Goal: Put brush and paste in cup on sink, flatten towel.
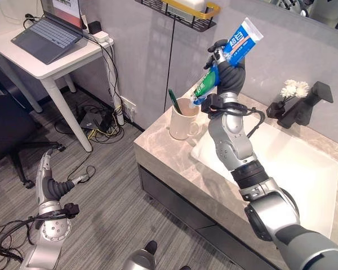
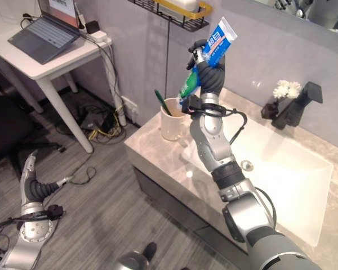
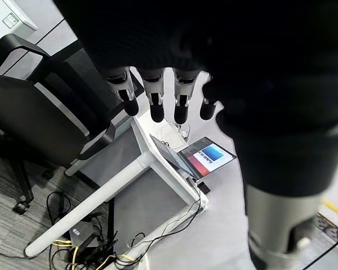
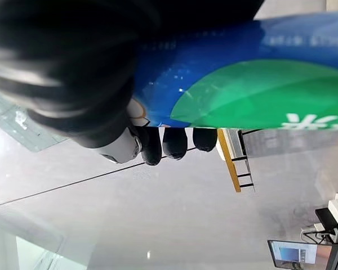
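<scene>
Toothpaste tube (image 1: pixel 228 58) clutched in right robot hand (image 1: pixel 228 70), above cup (image 1: pixel 183 120)

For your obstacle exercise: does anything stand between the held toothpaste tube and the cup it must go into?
Nothing visible does. The right hand holds the toothpaste tube tilted above the cup; the green toothbrush already stands inside, taking part of the opening.
</scene>
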Motion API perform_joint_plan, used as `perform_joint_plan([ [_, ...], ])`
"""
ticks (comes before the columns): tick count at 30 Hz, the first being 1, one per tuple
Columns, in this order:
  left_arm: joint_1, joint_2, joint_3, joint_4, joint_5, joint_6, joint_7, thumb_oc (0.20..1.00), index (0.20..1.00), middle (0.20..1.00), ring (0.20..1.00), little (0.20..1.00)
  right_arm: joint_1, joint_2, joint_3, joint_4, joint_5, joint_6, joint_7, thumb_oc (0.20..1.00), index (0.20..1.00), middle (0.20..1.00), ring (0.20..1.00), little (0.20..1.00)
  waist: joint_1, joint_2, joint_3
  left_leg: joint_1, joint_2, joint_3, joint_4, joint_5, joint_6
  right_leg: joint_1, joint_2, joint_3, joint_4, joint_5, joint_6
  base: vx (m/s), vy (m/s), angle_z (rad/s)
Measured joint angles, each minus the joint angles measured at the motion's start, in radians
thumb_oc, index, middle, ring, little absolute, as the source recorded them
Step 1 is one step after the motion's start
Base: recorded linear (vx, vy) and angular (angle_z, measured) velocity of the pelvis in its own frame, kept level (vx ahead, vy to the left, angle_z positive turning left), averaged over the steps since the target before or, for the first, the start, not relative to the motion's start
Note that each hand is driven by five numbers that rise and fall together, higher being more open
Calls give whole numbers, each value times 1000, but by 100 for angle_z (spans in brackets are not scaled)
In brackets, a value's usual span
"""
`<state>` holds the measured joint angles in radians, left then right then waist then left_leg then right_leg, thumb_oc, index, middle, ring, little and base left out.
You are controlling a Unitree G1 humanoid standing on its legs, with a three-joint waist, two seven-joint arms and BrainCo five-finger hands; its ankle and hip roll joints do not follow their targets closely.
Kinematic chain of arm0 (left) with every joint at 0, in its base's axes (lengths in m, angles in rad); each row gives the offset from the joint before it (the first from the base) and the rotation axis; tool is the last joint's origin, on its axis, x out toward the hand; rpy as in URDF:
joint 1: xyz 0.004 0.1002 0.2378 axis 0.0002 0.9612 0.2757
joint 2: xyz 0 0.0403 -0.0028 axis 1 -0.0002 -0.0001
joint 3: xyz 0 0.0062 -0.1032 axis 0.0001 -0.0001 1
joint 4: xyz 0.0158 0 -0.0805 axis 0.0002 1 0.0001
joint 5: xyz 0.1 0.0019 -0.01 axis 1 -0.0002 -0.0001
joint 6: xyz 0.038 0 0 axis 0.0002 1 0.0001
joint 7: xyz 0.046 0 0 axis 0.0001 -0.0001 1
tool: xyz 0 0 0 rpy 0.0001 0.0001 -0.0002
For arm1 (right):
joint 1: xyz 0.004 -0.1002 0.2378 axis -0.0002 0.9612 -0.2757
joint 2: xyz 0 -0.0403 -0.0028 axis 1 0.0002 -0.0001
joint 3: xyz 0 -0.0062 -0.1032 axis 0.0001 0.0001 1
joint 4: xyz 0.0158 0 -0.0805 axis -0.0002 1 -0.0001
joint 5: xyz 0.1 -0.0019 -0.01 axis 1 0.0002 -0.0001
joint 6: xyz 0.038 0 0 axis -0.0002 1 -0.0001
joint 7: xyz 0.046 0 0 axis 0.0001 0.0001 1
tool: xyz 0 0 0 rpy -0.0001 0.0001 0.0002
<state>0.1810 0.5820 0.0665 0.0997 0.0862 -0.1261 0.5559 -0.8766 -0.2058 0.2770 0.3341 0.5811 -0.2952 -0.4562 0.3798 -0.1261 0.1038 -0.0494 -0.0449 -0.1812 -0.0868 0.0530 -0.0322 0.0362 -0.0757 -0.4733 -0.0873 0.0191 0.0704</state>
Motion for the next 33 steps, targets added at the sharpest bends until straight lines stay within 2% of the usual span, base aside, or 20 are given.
perform_joint_plan([
  [9,-23,0,0,29,1,15,8,1000,1000,1000,1000,1000,1,42,19,2,-11,17,-2,200,200,200,200,200,2,-30,12,-9,2,0,14,-5,-6,0,3,-1,-2,0,0,0,0,0],
  [15,-21,0,0,29,1,26,9,1000,1000,1000,1000,1000,1,52,19,2,-18,17,-12,200,200,200,200,200,19,-34,10,-13,0,-2,15,-6,-4,-3,2,-3,-1,1,1,-3,-1,1],
  [20,-23,0,-3,36,0,26,9,1000,1000,1000,1000,1000,4,52,19,2,-64,17,-28,200,200,200,200,200,19,-45,11,-23,0,-3,19,-4,-1,-11,2,-5,1,1,1,-1,-1,1],
  [33,-23,0,-13,43,0,26,9,1000,1000,1000,1000,1000,5,51,20,2,-155,17,-50,200,200,200,200,200,18,-47,11,-27,0,-3,19,-6,-4,-15,2,-4,-2,1,1,0,0,0],
])
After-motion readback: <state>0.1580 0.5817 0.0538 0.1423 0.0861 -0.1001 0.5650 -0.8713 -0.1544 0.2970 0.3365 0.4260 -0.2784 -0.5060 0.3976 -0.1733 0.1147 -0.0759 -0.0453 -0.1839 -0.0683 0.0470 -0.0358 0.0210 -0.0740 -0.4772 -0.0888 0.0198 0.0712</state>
